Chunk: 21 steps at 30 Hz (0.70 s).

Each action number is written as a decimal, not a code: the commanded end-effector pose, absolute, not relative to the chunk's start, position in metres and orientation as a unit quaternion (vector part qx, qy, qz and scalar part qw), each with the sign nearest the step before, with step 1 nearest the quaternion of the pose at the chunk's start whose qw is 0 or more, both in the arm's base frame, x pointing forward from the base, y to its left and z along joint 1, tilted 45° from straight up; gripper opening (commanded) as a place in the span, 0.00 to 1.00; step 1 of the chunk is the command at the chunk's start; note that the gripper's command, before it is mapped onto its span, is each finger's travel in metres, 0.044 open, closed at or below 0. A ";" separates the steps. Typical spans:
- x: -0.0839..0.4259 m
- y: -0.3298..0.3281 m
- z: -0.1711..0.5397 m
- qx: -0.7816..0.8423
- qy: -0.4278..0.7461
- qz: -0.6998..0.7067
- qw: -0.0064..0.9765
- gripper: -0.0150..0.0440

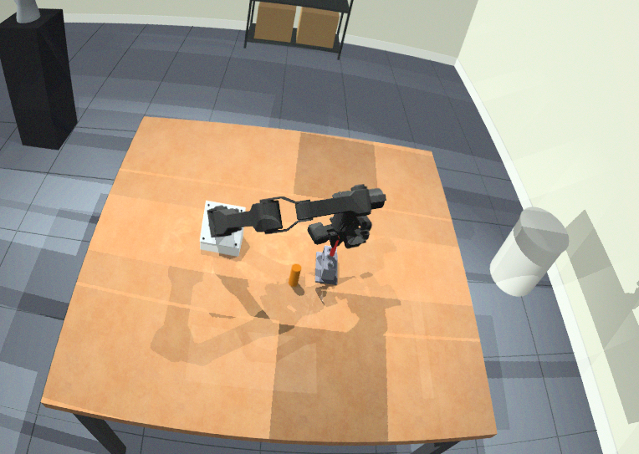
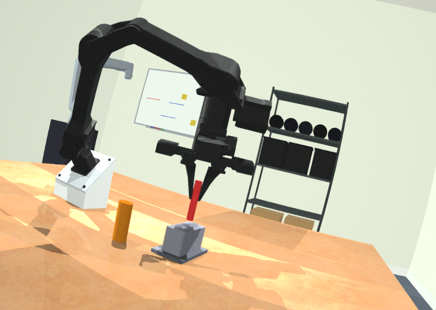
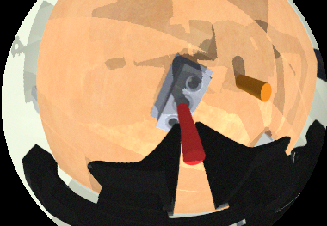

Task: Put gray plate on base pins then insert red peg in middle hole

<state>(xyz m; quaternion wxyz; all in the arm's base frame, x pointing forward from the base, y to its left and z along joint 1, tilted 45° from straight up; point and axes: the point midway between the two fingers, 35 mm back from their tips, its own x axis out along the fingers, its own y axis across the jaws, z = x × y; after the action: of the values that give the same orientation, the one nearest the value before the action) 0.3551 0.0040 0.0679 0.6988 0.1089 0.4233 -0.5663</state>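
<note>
The gray plate [image 1: 330,270] [image 2: 174,241] [image 3: 200,93] looks like a thick block with three round openings in a row. It sits flat on the darker base [image 2: 157,250]; I cannot make out the pins clearly. My gripper [image 2: 195,198] [image 3: 187,126] is shut on the upper part of the red peg [image 1: 333,248] [image 2: 194,204] [image 3: 192,141]. The peg hangs slightly tilted, its lower end just above the plate in the exterior view. In the wrist view that end overlaps the middle hole, partly hiding it. I cannot tell whether they line up exactly.
An orange cylinder [image 1: 294,274] [image 2: 122,221] [image 3: 254,88] stands upright beside the plate, on the side toward the arm's mount. The white mounting block [image 1: 220,246] [image 2: 93,193] carries the arm at the left of the wooden table [image 1: 155,412] [image 2: 317,281].
</note>
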 end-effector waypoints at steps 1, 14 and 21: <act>0.355 0.004 0.069 0.106 0.424 -0.565 0.700 0.25; 0.355 0.003 0.067 0.109 0.423 -0.566 0.699 0.25; 0.356 -0.004 0.062 0.107 0.423 -0.566 0.700 0.25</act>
<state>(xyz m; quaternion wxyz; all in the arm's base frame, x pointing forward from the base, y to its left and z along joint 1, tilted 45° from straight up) 0.3569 0.0005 0.0652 0.6994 0.1125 0.4216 -0.5660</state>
